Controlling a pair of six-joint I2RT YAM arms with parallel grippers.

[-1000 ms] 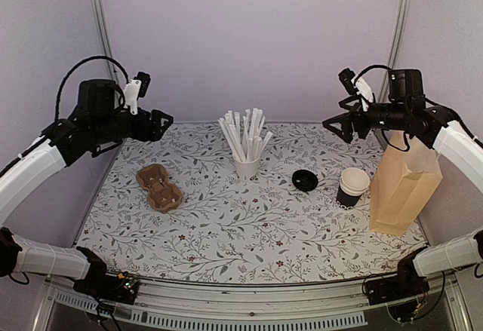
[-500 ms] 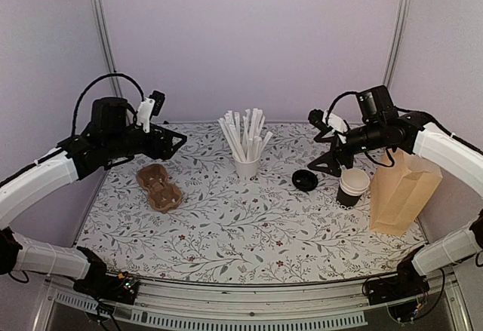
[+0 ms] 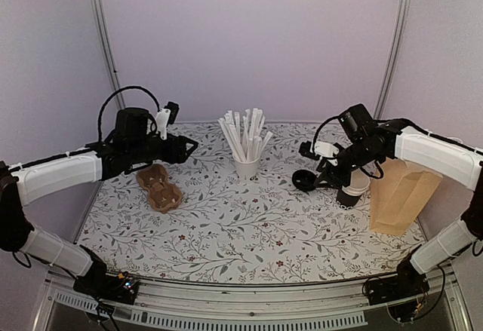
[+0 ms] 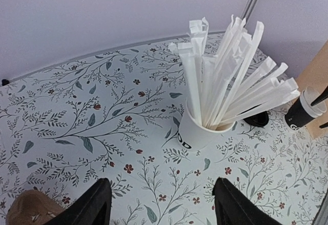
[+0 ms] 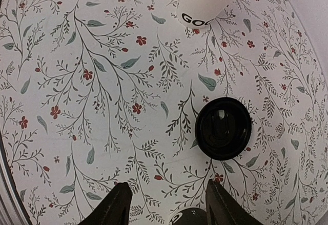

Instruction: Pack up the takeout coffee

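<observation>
The cup (image 3: pixel 355 190) stands upright on the table (image 3: pixel 249 233), just beside the bag (image 3: pixel 404 195). Its lid (image 5: pixel 223 128) lies flat to its left, apart from it. The right gripper (image 5: pixel 168 186) hangs low between them, jaws apart, clamping nothing. The left gripper (image 4: pixel 163 184) hovers near the carrier (image 3: pixel 159 188), jaws apart and empty, facing the straws (image 4: pixel 225 76).

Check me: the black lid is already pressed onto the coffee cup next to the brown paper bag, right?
No. The right wrist view shows the black lid lying on the table, not on the coffee cup next to the brown paper bag.
</observation>
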